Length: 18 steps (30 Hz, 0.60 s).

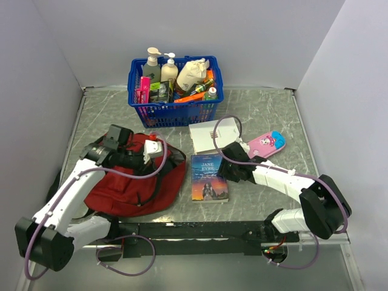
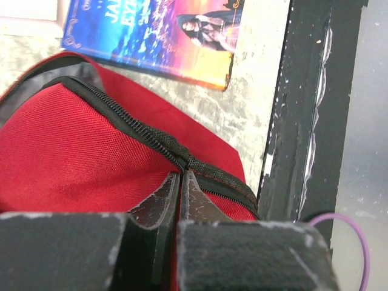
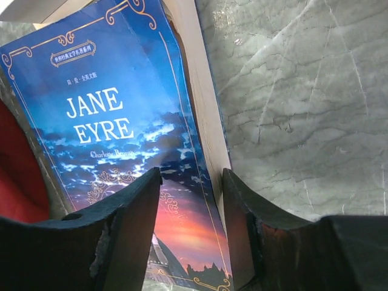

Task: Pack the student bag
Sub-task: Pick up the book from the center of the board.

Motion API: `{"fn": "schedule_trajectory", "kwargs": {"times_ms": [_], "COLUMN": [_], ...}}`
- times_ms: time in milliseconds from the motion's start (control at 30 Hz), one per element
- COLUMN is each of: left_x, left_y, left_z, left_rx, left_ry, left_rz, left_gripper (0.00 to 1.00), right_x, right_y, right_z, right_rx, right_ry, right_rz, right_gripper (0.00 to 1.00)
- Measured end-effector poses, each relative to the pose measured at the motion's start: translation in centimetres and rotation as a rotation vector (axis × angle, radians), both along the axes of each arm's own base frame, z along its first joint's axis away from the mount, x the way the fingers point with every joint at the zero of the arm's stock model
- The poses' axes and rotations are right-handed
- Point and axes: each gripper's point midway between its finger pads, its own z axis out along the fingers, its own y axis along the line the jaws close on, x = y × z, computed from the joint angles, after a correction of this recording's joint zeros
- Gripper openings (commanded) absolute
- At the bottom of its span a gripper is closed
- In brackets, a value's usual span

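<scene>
Left jaws pinched fully together, tips against the black zip of the dark-red bag, slumped on the left of the worktop just beside a paperback. Right jaws half apart, astride that book's long edge, one over the cover, not clamped on it.

I'm looking down on a grey marble-patterned tabletop, boxed in by a plain pale back wall, left wall and right wall. A black rail runs along its near edge. The light is soft and even, with faint shadows.
</scene>
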Motion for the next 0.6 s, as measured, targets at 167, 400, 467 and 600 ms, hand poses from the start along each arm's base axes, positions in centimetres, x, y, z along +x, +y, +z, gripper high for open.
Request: {"fn": "schedule_trajectory", "kwargs": {"times_ms": [167, 400, 467, 600], "left_x": [0.8, 2.2, 2.4, 2.1], "left_y": [-1.7, -3.1, -3.6, -4.3], "left_z": [-2.0, -5.3, -6.7, -9.4], "left_rx": [0.014, 0.082, 0.121, 0.190], "left_ry": [0.052, 0.103, 0.110, 0.134], "left_rz": [-0.001, 0.036, 0.044, 0.053], "left_gripper": [0.01, 0.01, 0.01, 0.01], "right_x": [-0.1, -0.9, -0.8, -0.5], "right_y": [1.5, 5.5, 6.1, 7.2], "right_z": [0.5, 2.6, 3.2, 4.2], "right_rx": [0.054, 0.200, 0.234, 0.295], "right_ry": [-0.008, -0.038, -0.048, -0.069], "right_rz": [0.037, 0.131, 0.145, 0.161], "right_gripper": [0.49, 0.49, 0.49, 0.50]}}
